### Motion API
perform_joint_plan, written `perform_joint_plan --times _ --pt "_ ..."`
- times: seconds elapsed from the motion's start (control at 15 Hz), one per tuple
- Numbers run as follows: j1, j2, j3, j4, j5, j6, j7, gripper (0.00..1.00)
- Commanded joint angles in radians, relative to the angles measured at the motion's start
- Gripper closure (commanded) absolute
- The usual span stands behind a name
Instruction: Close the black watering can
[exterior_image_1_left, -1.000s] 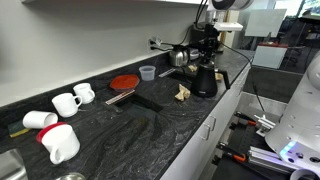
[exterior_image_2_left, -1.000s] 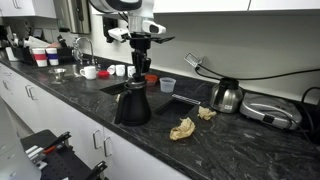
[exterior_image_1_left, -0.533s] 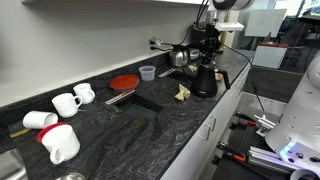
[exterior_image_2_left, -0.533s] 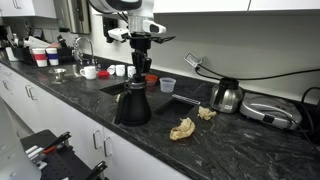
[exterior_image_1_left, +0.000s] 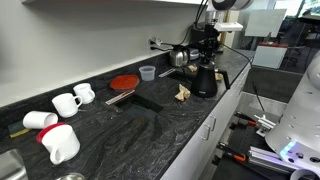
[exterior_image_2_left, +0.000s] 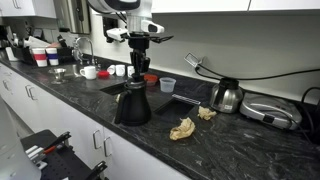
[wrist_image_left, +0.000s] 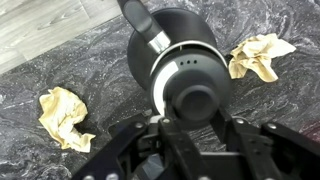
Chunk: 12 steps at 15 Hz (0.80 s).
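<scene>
Dark marbled stone forms the counter, which runs the length of a kitchen-type room below a pale wall. White cabinet fronts stand beneath it.

Item under inspection: the black watering can stands upright on the counter near the front edge, seen in both exterior views. In the wrist view its handle and body lie directly below the camera.

Claw: the gripper hangs straight above the can's mouth. In the wrist view its fingers stand against both sides of the round knob of the lid, closed on it. The lid lies over the can's opening; whether it is fully seated cannot be determined.

Surroundings:
- Two pieces of crumpled paper lie on the stone, one on each side of the can and apart from it.
- A shiny silver pot stands further along the counter, well apart from the can.
- A small clear cup stands behind the can, towards the wall.
- A red disc lies flat near the wall.
- Four white mugs are grouped at the far end, one lying on its side.
</scene>
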Motion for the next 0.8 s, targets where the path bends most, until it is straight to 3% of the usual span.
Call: perform_joint_plan --times 0.0,0.73 --pt "-0.002 -0.014 0.006 -0.009 -0.011 -0.015 -0.020 0.85" --pt "0.001 -0.006 0.003 -0.019 -0.006 -0.047 -0.033 0.85"
